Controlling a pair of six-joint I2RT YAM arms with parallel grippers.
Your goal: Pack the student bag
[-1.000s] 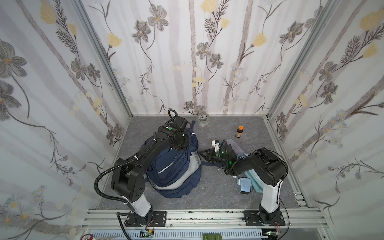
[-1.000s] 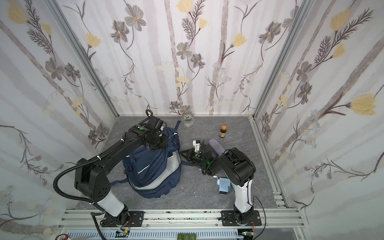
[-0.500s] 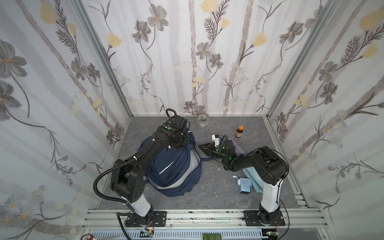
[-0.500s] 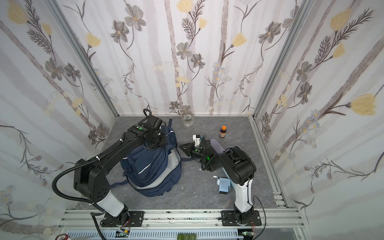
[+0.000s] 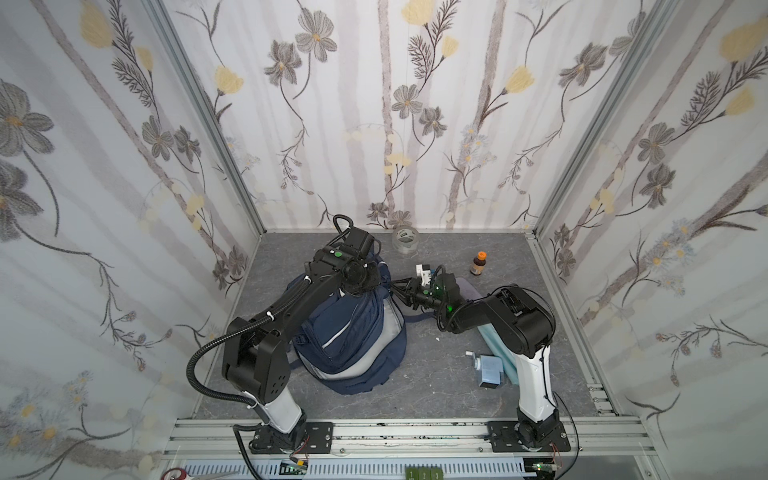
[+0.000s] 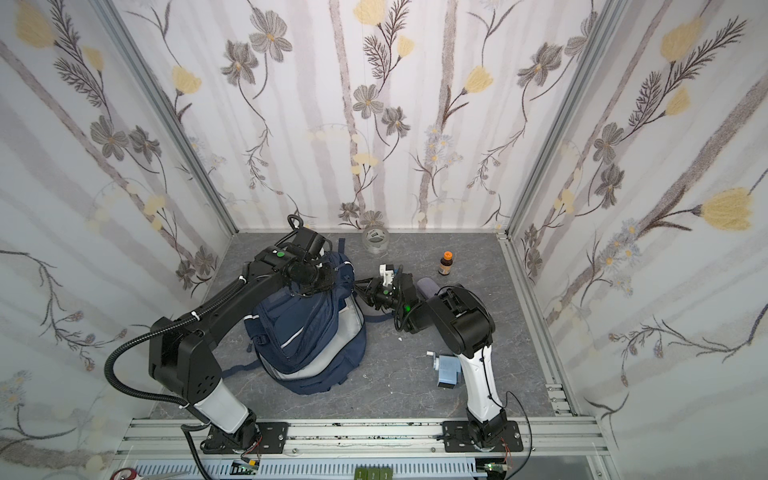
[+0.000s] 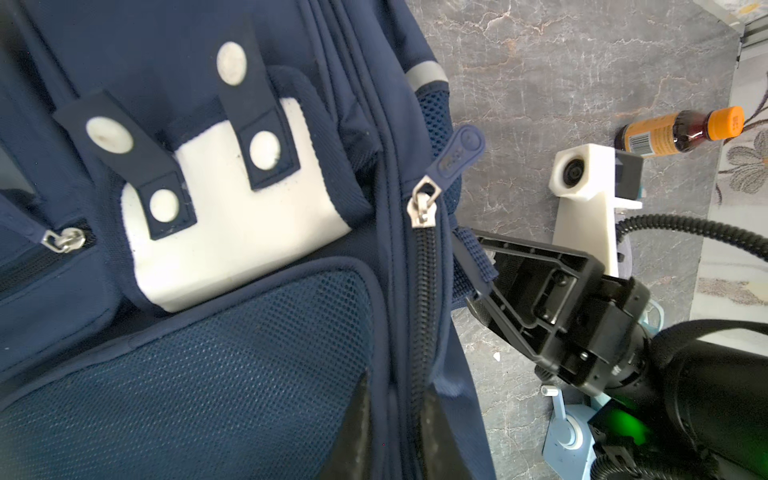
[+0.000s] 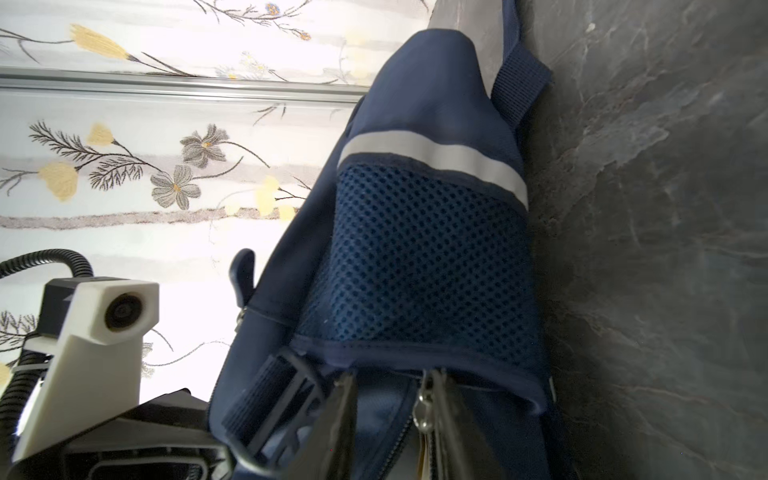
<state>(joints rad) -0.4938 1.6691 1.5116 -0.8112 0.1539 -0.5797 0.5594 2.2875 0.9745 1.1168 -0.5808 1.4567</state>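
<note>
The student bag [image 5: 353, 345] [image 6: 307, 332], navy blue with white patches and a grey stripe, lies on its back, left of mid-floor. My left gripper [image 5: 365, 282] [image 6: 322, 278] is at its top, and in the left wrist view its fingers [image 7: 395, 436] are shut on the seam beside the main zip. The zip slider [image 7: 424, 205] and its blue pull tab [image 7: 457, 153] lie just beyond. My right gripper [image 5: 399, 289] [image 6: 361, 291] reaches the bag's upper right side. In the right wrist view its jaws [image 8: 390, 415] stand apart, with bag fabric and a metal zip slider [image 8: 422, 405] between them.
A clear jar [image 5: 405, 240] stands at the back wall and a brown bottle with an orange cap [image 5: 478, 264] right of it. A pale blue object [image 5: 490, 370] and a teal flat item [image 5: 494, 345] lie by the right arm's base. Scissors [image 5: 178, 473] lie past the front rail.
My right gripper has moved back and left up to the bag's side, and its jaws have parted. My left gripper has kept its hold and shifted slightly backward with the bag's top.
</note>
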